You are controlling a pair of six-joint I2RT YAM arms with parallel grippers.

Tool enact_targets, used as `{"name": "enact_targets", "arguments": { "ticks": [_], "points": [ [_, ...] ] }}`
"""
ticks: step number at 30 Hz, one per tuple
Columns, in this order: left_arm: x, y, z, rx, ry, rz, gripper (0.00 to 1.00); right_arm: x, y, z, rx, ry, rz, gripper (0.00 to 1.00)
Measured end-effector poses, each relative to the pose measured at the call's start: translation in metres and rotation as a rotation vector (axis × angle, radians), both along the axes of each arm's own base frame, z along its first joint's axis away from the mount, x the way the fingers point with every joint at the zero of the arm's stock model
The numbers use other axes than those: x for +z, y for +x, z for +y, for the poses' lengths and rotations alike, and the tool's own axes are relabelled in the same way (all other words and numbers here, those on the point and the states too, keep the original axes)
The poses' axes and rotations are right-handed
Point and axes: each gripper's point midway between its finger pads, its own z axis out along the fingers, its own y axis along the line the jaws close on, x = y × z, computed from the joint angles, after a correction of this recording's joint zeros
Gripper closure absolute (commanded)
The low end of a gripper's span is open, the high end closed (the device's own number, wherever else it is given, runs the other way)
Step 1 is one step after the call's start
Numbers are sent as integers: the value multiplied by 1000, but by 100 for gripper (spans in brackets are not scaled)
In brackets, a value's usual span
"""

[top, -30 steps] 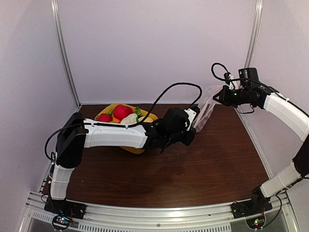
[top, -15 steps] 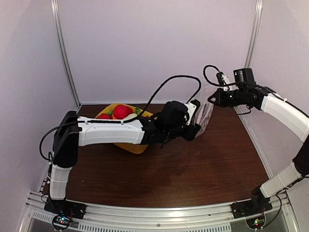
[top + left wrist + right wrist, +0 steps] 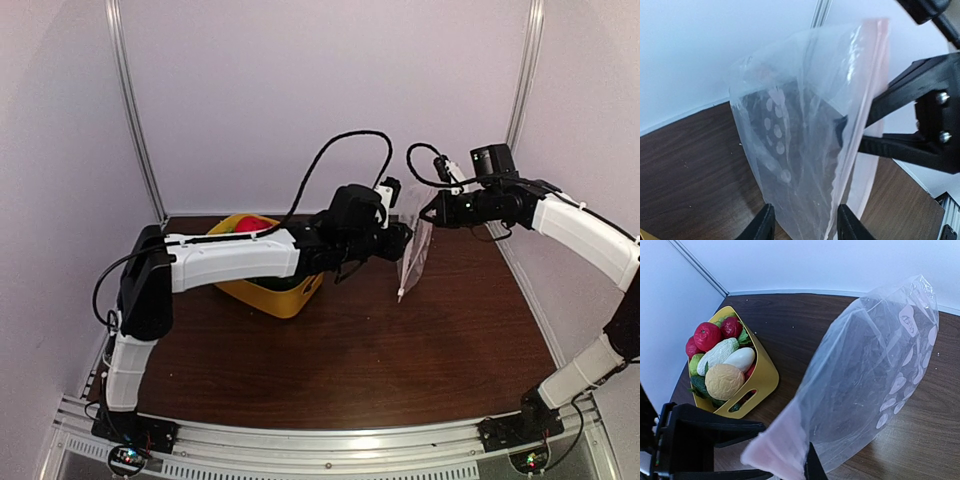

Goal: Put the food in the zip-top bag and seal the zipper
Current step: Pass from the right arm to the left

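The clear dotted zip-top bag (image 3: 412, 250) hangs in the air at the back right, above the table. My right gripper (image 3: 428, 212) is shut on its top edge, on the pinkish zipper (image 3: 782, 447). My left gripper (image 3: 400, 238) is open beside the bag. In the left wrist view the bag's (image 3: 805, 125) lower edge hangs between its spread fingertips (image 3: 765, 225), unclamped. The zipper (image 3: 879, 55) runs down the bag's right side there. The food sits in the yellow tub (image 3: 762, 377): red pieces (image 3: 707, 335), a white piece (image 3: 742, 359) and a tan piece (image 3: 724, 381).
The yellow tub (image 3: 270, 290) stands at the back left, partly hidden by my left arm (image 3: 230, 262). White walls and metal rails close the back and sides. Brown table (image 3: 400, 370) spreads in front of the bag.
My left gripper rose and moved back toward the bag. My right gripper carried the bag to the left, so it now hangs straight down between the two grippers.
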Motion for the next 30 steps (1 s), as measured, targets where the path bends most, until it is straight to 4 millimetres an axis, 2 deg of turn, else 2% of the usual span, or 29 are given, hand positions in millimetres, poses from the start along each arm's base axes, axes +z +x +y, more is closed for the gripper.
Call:
{"name": "enact_targets", "arguments": {
  "ticks": [4, 7, 14, 18, 20, 21, 26, 30],
  "points": [
    [-25, 8, -2, -29, -5, 69, 50, 1, 0, 1, 1, 3, 1, 100],
    [-32, 10, -2, -52, -17, 91, 53, -2, 2, 2, 1, 1, 8, 100],
    [-30, 8, -6, -69, -39, 87, 69, -15, 5, 5, 9, -1, 43, 100],
    [-25, 11, -12, -72, -47, 75, 84, -15, 4, 8, 20, 4, 49, 100],
    [-23, 15, -15, -67, -64, 77, 94, -14, 4, 8, 22, 4, 47, 100],
    [-24, 17, -16, -63, -71, 86, 100, -14, 4, 8, 23, 2, 46, 95],
    [-32, 29, -9, -23, -91, 129, 100, -19, 3, 11, 23, -43, 28, 64],
    [-35, 36, -3, 19, -125, 146, 100, -34, 1, 10, -3, -111, 30, 63]
  ]
}}
